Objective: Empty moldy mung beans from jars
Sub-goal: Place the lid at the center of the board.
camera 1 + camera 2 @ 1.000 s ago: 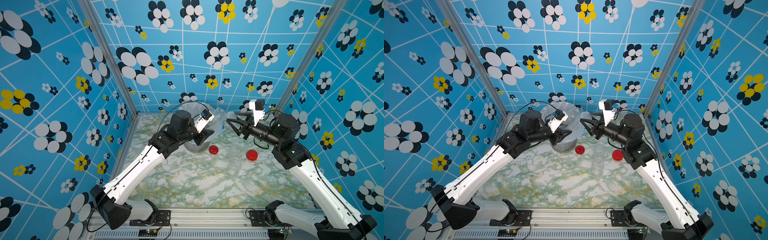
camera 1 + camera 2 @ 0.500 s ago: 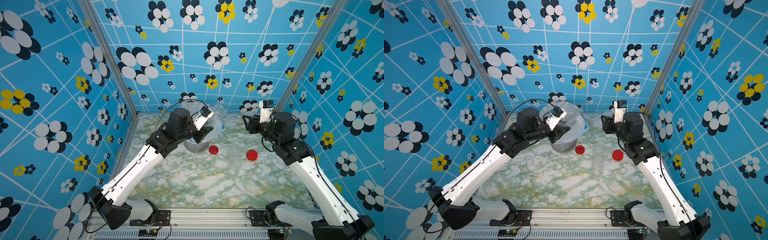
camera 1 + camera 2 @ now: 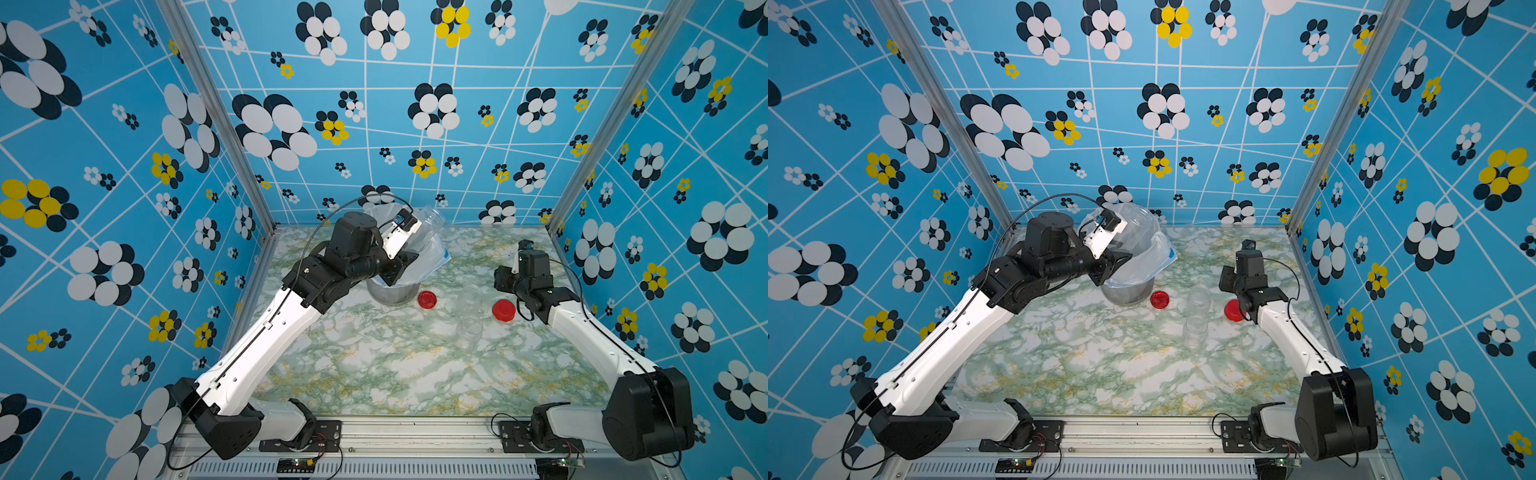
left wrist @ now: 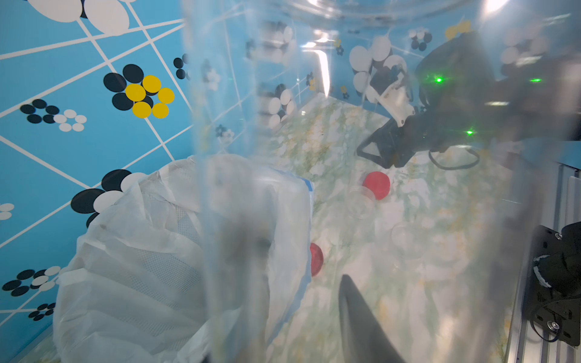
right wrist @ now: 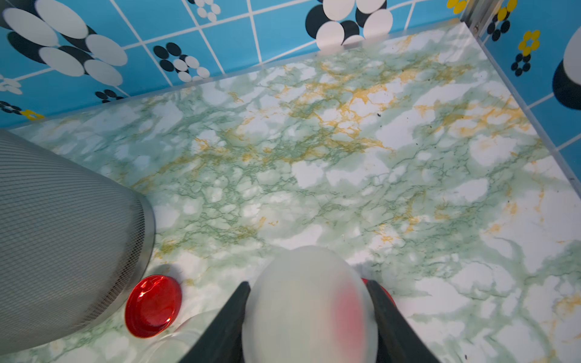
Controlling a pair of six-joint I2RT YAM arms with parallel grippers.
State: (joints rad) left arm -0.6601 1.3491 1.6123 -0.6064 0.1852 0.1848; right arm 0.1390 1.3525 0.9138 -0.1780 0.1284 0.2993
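Item: bimanual cell, marble-patterned surface (image 3: 374, 365), blue flowered walls.

Left gripper (image 3: 1121, 259): jaws clamped on a clear jar (image 3: 426, 226); the jar is lidless and tilted, its threaded neck pointing to the far right, raised above the bin; the left wrist view looks straight through its wall, which appears clear.

Bin (image 5: 63, 235): grey mesh, standing at the far centre; lined with a white plastic bag (image 4: 125, 251) whose edge drapes over the rim; the bag's contents cannot be made out.

Right gripper (image 5: 308, 286): at the far right, apart from the bin; jaws closed on a round whitish lid (image 5: 309, 314).

Jars on the surface: two, both clear, open and upright, right of centre; nearer one (image 3: 469, 330); farther one (image 3: 471, 297).

Red lids: two, both lying on the surface; one (image 3: 428, 299) just right of the bin's base; the other (image 3: 503, 310) right of the jars, just beside the right arm.
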